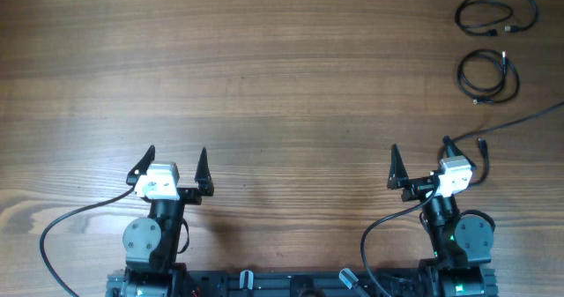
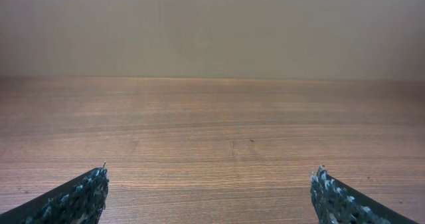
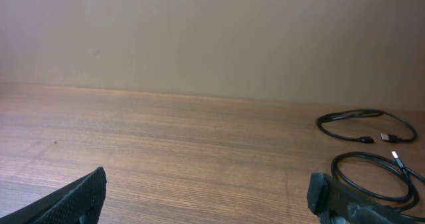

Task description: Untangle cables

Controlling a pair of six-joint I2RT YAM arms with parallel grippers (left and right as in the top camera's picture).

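Cables [image 1: 506, 30] are found coiled on the tabletop [image 1: 264, 68]; left gripper [image 1: 176, 152] and right gripper [image 1: 420, 145] jaws are held apart.

- Overhead was bright and evenly lit; table [image 1: 282, 77] looked matte, grain sharp edge to edge.
- Shadows were weak and soft-edged, suggesting diffuse light from above.
- Wrist views were dimmer, warmer, low-contrast.
- Fingertips [image 2: 86, 197] at 7 and 5 o'clock were soft; cables [image 3: 365, 127] at 3 o'clock read clearly.

left gripper [image 2: 209, 197] well above a wooden table [image 2: 219, 131]
its textured black fingers [image 2: 80, 201] sit wide apart at the bottom corners; a plain beige wall [image 2: 212, 24] stands behind.
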